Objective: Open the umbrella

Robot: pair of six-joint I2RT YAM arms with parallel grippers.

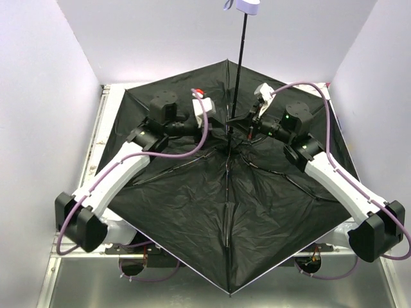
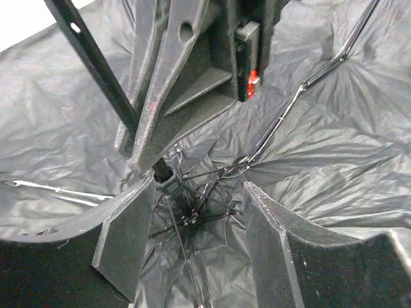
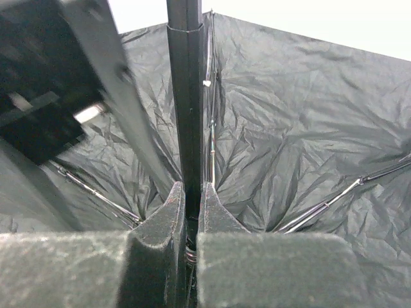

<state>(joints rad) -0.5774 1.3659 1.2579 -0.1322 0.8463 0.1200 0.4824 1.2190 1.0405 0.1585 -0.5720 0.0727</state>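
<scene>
Nearest you, the front tip of the umbrella (image 1: 225, 218) canopy reaches down between the bases of the two arms (image 1: 122, 173) at the table (image 1: 77, 285) edge. The umbrella is spread wide and lies upside down on the table. Its black lining (image 1: 180, 205) faces up, and only a thin pale line of outer fabric shows along the near rim. It covers most of the tabletop, w/ both arms reaching in over it from L and R.

Move in to the centre and both claws are close by the hub (image 2: 170, 179). Your left gripper (image 2: 196, 237) has its fingers (image 2: 125, 234) spread apart, straddling the hub where the thin metal ribs (image 2: 289, 106) fan out. Nothing is pinched between them, but I can't tell from the wrist cam whether a pad brushes the lining. Your right gripper (image 3: 191, 208) is clamped tight on the shaft (image 1: 239, 70), low down, just above the hub.

Past the claws the thin black shaft stands upright, running up to the small lavender handle (image 1: 248, 5) at the top edge of the overhead view. Plain white walls (image 1: 38, 96) box in the sides and back.
</scene>
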